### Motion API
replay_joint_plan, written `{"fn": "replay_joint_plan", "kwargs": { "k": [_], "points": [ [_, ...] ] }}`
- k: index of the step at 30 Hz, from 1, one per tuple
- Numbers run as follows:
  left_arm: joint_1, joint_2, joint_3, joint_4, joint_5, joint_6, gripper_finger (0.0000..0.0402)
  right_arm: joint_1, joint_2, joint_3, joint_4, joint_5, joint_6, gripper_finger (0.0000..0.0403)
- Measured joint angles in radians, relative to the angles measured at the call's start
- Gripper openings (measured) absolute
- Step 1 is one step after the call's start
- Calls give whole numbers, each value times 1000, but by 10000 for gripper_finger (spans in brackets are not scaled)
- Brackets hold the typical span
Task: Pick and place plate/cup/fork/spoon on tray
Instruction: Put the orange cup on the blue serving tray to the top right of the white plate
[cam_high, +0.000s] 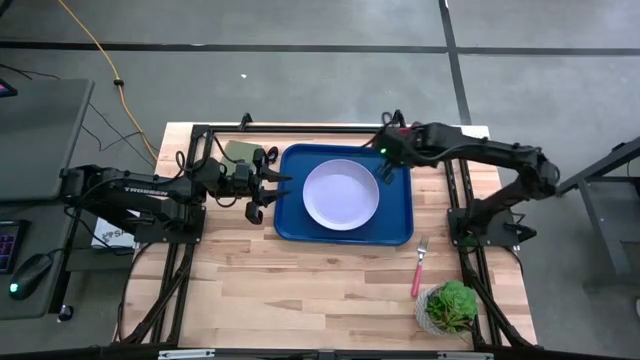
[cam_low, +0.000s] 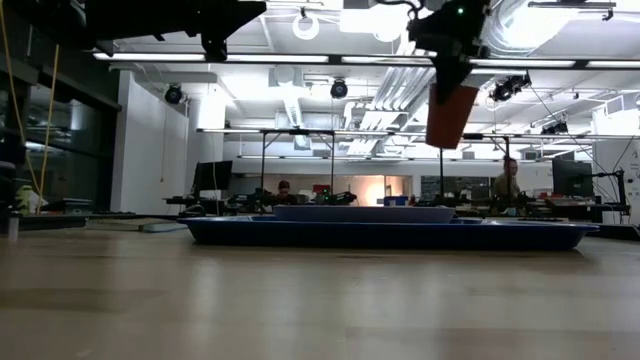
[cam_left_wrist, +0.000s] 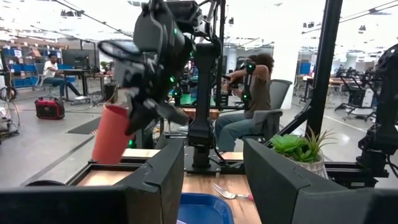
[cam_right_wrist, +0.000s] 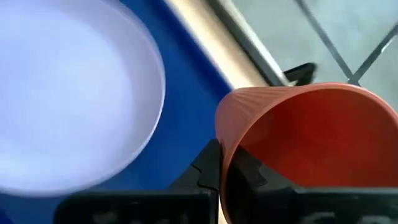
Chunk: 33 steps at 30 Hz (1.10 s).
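The right gripper (cam_high: 386, 152) was in the upper middle of the high view, above the upper right corner of the tray (cam_high: 400, 225). Its fingers were closed on the rim of the cup (cam_low: 451, 116), one finger inside the wall and one outside, as the right wrist view showed. In the low view the cup hung clearly in the air, well above the tray, with its base a little tilted. So the step in hand was, by judgement, the carrying of the cup to its place on the tray.

The plate (cam_high: 341, 194) already lay flat inside the tray, near the centre. The free blue area was narrow, at the right side and in the corners beside the plate. The next move probably called for a slow descent into the upper right corner, so that the cup stood upright beside the plate and not on its edge; only then should the fingers open.

The fork (cam_high: 419, 270) lay on the bench in the lower right of the high view, outside the tray, near a small green plant (cam_high: 450, 307). The spoon could not be found in any view.

The left gripper (cam_high: 268, 190) waited at the left edge of the tray, its fingers spread apart and holding nothing.
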Motion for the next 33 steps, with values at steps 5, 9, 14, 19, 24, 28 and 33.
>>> {"fn": "replay_joint_plan", "kwargs": {
  "k": [5,9,14,19,24,28,33],
  "points": [
    [0,0,0,0,0,-4,145,-11,69,-43,-11,-119,-99,1],
    [0,0,0,0,0,-3,145,-48,86,-146,56,-147,-128,0],
    [0,0,0,0,0,-3,145,-111,80,-277,194,-217,-185,0],
    [0,0,0,0,0,0,145,-164,80,-345,265,-259,-191,0],
    [0,0,0,0,1,0,145,-187,80,-372,343,-266,-190,0],
    [0,0,0,0,0,0,145,-190,79,-372,351,-266,-188,0],
    [0,0,0,0,0,0,145,-190,79,-372,348,-272,-150,0]
  ]
}}
